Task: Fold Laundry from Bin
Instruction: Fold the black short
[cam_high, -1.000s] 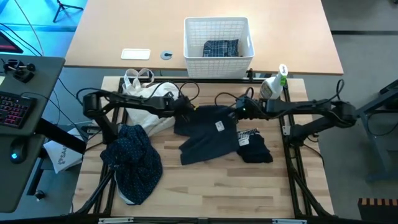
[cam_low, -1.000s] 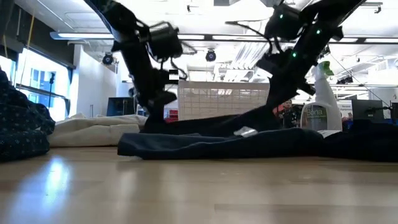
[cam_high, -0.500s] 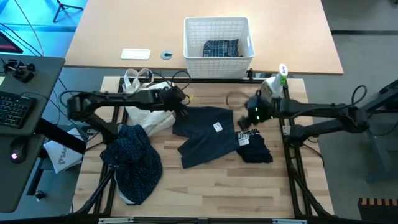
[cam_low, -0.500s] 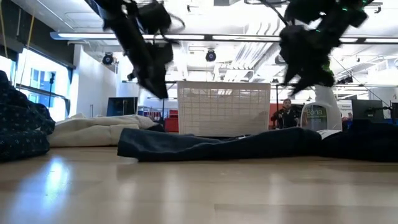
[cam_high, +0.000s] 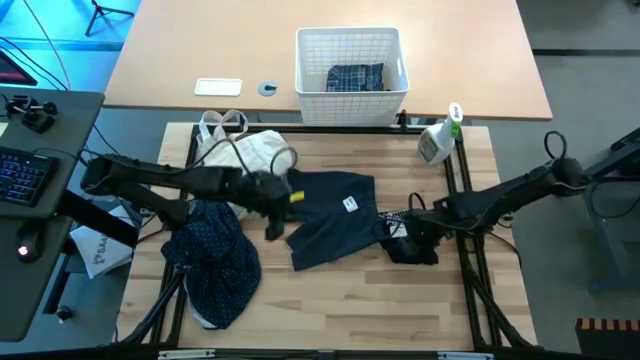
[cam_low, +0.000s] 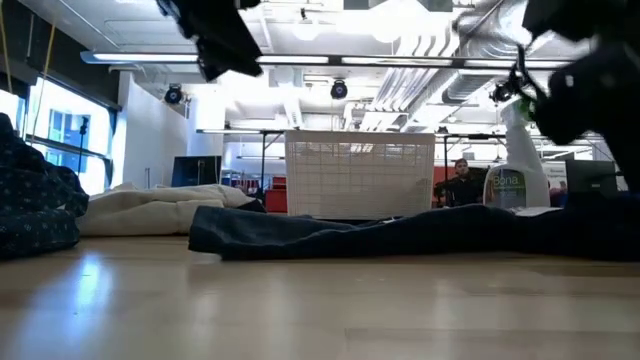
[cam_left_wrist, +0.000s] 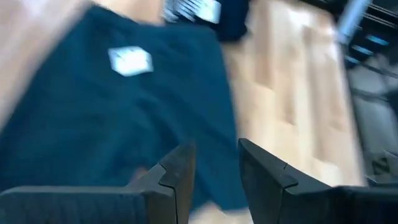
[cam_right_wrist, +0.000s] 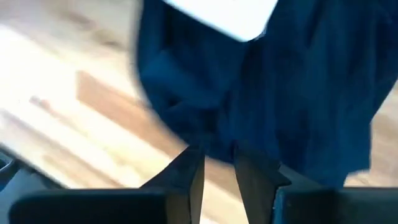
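Observation:
A plain dark navy garment (cam_high: 330, 215) with a white label lies spread flat at the table's middle. My left gripper (cam_left_wrist: 214, 168) hangs above its left edge, open, with nothing between its fingers. A small dark folded piece (cam_high: 408, 240) lies just right of the garment. My right gripper (cam_right_wrist: 219, 168) hovers over that piece, slightly open and touching nothing. A navy dotted shirt (cam_high: 215, 255) sits heaped at the near left. The white bin (cam_high: 302, 70) stands beyond the table's far edge with a plaid shirt (cam_high: 355, 77) inside.
A cream cloth bag (cam_high: 240, 160) lies at the far left, behind the left arm. A spray bottle (cam_high: 438, 140) stands at the far right corner. Bare wood (cam_high: 350, 300) runs along the near edge. Black frame rails (cam_high: 468, 250) border the right side.
Both grippers have let go of the navy garment's far edge, which has dropped flat. My left gripper has risen and drawn toward the near side. My right gripper has swung toward the near right, over the small dark piece, tipping further downward.

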